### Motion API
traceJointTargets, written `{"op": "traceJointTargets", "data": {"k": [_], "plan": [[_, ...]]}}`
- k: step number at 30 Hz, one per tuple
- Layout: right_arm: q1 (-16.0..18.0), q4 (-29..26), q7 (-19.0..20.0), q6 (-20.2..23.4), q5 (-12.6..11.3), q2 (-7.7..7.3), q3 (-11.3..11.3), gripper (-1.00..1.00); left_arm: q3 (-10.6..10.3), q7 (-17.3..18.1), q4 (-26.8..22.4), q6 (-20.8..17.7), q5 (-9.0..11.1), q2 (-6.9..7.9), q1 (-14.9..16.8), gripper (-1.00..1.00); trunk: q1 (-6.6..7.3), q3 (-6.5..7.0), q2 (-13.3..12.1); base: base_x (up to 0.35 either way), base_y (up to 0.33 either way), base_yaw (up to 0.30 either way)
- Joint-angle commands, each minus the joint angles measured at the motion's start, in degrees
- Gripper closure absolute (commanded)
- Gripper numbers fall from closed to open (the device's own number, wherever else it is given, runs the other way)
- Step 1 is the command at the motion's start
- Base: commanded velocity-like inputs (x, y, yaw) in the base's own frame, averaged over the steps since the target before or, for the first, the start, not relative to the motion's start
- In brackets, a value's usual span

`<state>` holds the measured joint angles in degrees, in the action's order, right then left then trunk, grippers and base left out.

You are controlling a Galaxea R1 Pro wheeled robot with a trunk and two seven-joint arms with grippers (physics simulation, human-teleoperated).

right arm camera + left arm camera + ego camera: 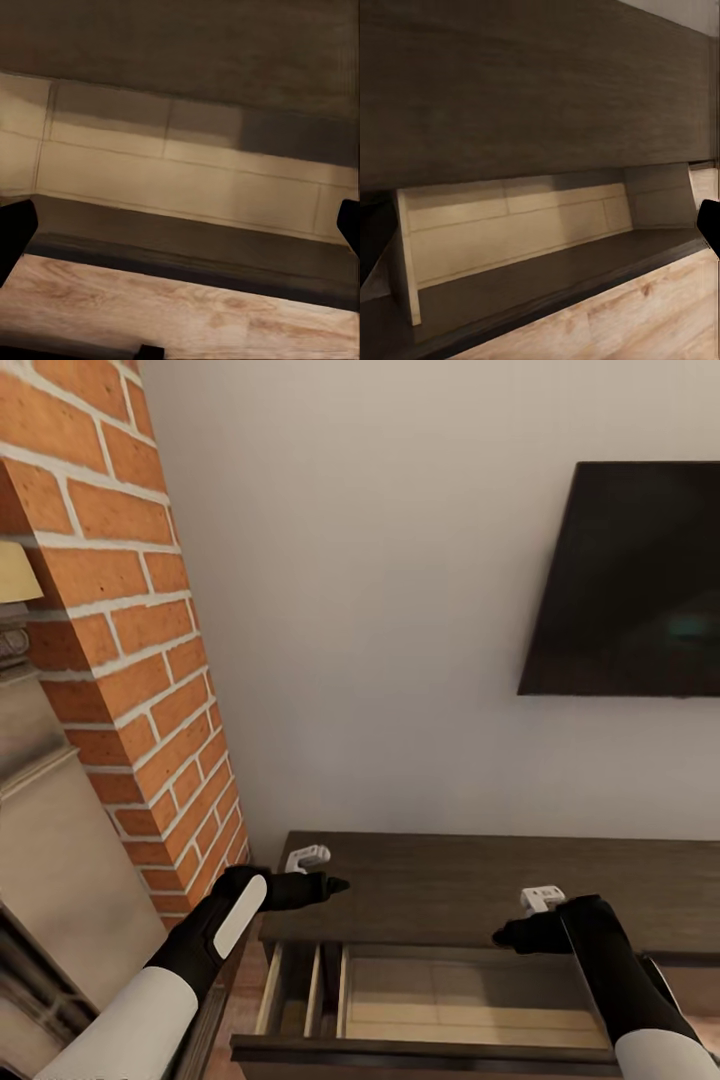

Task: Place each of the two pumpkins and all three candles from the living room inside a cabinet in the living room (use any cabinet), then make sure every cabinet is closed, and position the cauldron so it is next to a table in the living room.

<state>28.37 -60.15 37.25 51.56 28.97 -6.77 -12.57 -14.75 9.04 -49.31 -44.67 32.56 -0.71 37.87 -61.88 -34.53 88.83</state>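
The long, low dark-brown cabinet (470, 880) runs along the white wall, and one of its drawers (470, 995) is pulled out toward me, its pale inside bare where I can see it. My left gripper (325, 884) hovers over the cabinet top near the drawer's left end. My right gripper (503, 936) hangs over the drawer's back right part. In the wrist views the dark fingers (709, 225) (15, 234) stand wide apart at the picture edges, so both grippers are open with nothing between them. The drawer front (420, 1054) is at the picture's lower edge.
A red brick column (130, 640) rises just left of the cabinet, with a grey fireplace surround (50, 840) beyond it. A black television (630, 580) hangs on the wall above the cabinet's right part. Light wooden floor (180, 315) lies below the drawer.
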Motion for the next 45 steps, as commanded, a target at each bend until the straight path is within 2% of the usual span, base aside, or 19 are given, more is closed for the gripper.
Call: {"op": "traceJointTargets", "data": {"k": [1, 5, 6, 11, 25, 36, 45], "plan": [[0.0, -1.0, 0.01, 0.98, 0.02, 0.0, 0.07, -1.0, -0.04, 0.0, -0.05, -0.02, -0.03, 0.02, 0.07, -1.0, 0.23, 0.18, -0.42, 0.0, 0.0, 0.0], [0.02, -2.69, 0.02, 2.19, 0.07, 0.05, 0.11, -1.0, 0.03, 0.01, 0.16, -0.6, 0.06, 0.56, 0.16, -1.0, 1.1, 0.9, -2.02, 0.0, 0.0, 0.0], [0.02, -3.01, 0.02, 2.38, 0.08, 0.02, 0.1, -1.0, 0.09, 0.03, -0.08, -0.94, 0.13, 1.1, 0.17, -1.0, 1.32, 1.08, -2.42, 0.0, 0.0, 0.0], [0.02, -3.28, 0.02, 2.56, 0.12, 0.0, 0.09, -1.0, 0.22, 0.09, -0.35, -4.38, 0.32, 2.27, 0.11, -1.0, 2.42, 1.98, -4.43, 0.0, 0.0, 0.0], [0.02, -3.31, 0.02, 2.58, 0.05, -0.17, 0.09, -1.0, 0.25, 0.13, -0.26, -5.34, 0.33, 2.41, 0.09, -1.0, 5.5, 4.49, -10.04, 0.002, 0.0, 0.0], [0.0, -3.31, 0.02, 2.58, 0.09, -0.18, 0.09, -1.0, 0.25, 0.19, -0.13, -5.34, 0.39, 2.47, 0.09, -1.0, 7.91, 6.47, -14.45, 0.162, 0.0, 0.0], [0.02, -3.31, 0.02, 2.58, -0.05, -0.13, 0.09, -1.0, 0.25, 0.19, -0.07, -5.34, 0.4, 2.47, 0.09, -1.0, 9.89, 8.43, -18.06, 0.008, 0.0, -0.19]]}}
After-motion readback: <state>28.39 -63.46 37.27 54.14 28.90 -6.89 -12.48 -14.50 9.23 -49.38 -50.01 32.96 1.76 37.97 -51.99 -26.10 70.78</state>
